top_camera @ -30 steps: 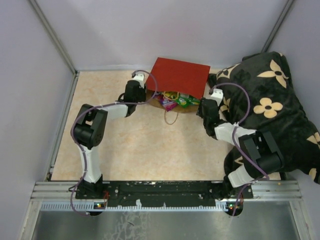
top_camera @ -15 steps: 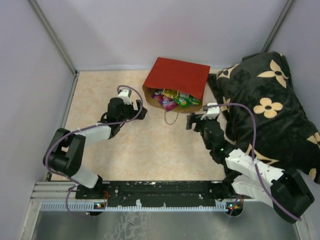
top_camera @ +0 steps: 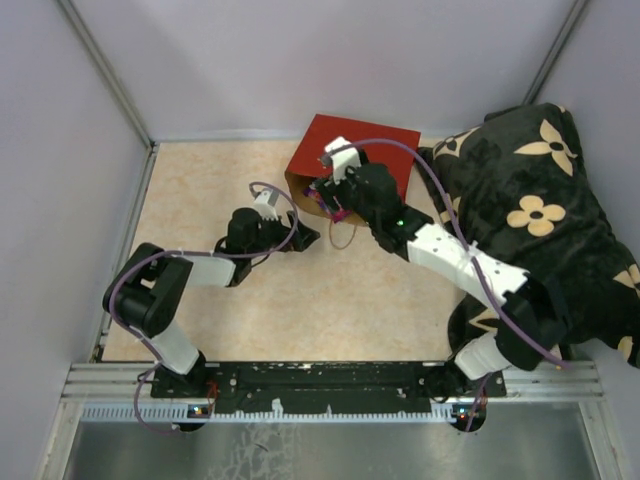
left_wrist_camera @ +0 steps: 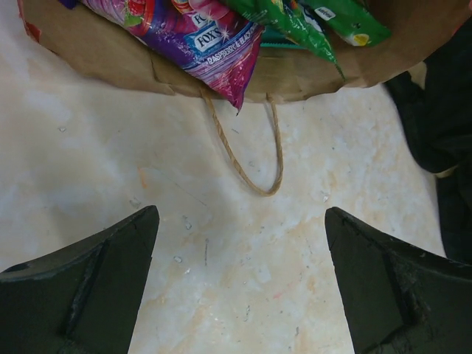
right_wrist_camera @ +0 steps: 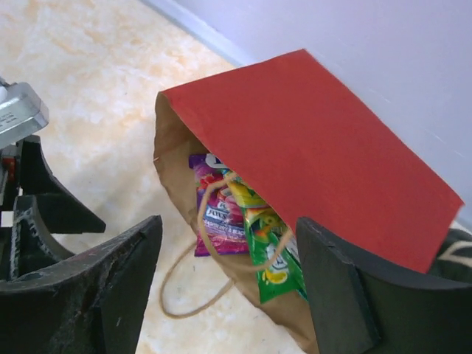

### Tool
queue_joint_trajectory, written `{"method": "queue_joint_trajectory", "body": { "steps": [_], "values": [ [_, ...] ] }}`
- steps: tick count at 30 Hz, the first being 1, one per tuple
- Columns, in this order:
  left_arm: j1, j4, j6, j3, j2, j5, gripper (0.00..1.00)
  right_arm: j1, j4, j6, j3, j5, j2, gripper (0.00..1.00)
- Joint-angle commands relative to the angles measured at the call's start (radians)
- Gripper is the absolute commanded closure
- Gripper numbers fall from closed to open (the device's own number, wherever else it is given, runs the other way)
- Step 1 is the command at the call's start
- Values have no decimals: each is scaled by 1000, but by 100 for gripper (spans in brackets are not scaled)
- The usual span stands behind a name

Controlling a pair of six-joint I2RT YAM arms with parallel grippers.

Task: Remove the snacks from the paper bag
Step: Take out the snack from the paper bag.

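left end effector (left_wrist_camera: 241, 221) wide open, empty | paper bag (right_wrist_camera: 317, 133) lay on its side just ahead, mouth facing it, purple packet (left_wrist_camera: 199, 37) poking out within reach | right end effector (right_wrist_camera: 228, 228) parted, empty, above that mouth, green packet (right_wrist_camera: 276, 258) below

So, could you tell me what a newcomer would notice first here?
The red paper bag lies on its side at the far end of the table, purple and green candy packets poking from its mouth. The right gripper hovers open over that mouth, the left gripper low before it. A black flowered cushion fills the right side.
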Motion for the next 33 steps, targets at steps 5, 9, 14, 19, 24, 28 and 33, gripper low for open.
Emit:
{"method": "queue_joint_trajectory", "body": {
  "steps": [5, 9, 14, 19, 24, 28, 33],
  "values": [
    [-3, 124, -83, -46, -19, 10, 0, -3, -293, -123, 305, -34, 300, 43],
    [-3, 117, -80, -46, -21, 1, 0, -3, -319, -143, 366, -1, 356, 73],
    [-10, 136, -105, -24, -2, -1, 0, -3, -279, -148, 370, 40, 321, 100],
    [-48, 124, -130, 85, 69, -34, 2, -4, -233, -149, 372, 75, 277, 100],
    [-87, 117, -177, 181, 171, -121, 12, -14, -226, -146, 389, 114, 282, 100],
    [-106, 50, -195, 253, 240, -234, 15, -24, -212, -129, 384, 131, 276, 100],
    [-108, 89, -221, 279, 314, -309, 15, -26, -109, -103, 287, 133, 179, 100]
  ]
}}
